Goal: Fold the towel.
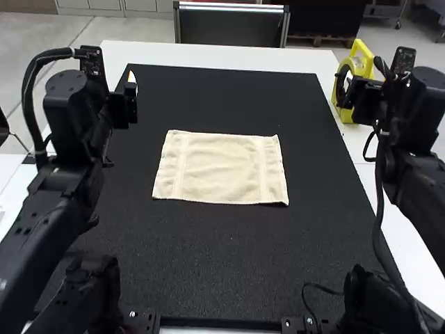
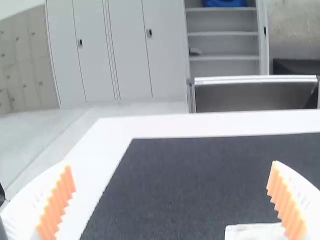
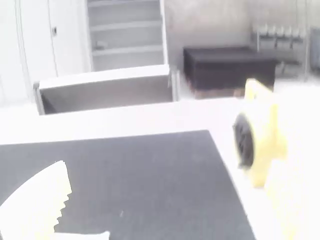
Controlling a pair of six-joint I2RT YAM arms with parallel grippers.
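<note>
Cream terry towel (image 1: 219, 168) lies spread flat and unfolded in the middle of the high view, a little above the centre of the frame. Its long sides run across, a woven band (image 1: 263, 169) lies near each short end, and its outline is slightly skewed, with only faint ripples in the pile. No fold is made, so as I judge it the whole job is left: grip an edge or two corners, carry it over, line it up, then smooth it.

The left hand (image 2: 172, 164) has its ribbed fingers wide apart with nothing between them; it is moving at the upper left of the high view. The right hand (image 3: 167, 161), at the upper right, also looks spread and holds nothing. Both are well apart from the towel.

Under the towel is a black mat (image 1: 229, 264) on the white surface (image 1: 208, 54). A yellow device with a round black part (image 1: 345, 115) stands at the upper right, near the right hand, which could bump it on a careless swing. It is well away from the towel, so it should hardly hinder folding.
</note>
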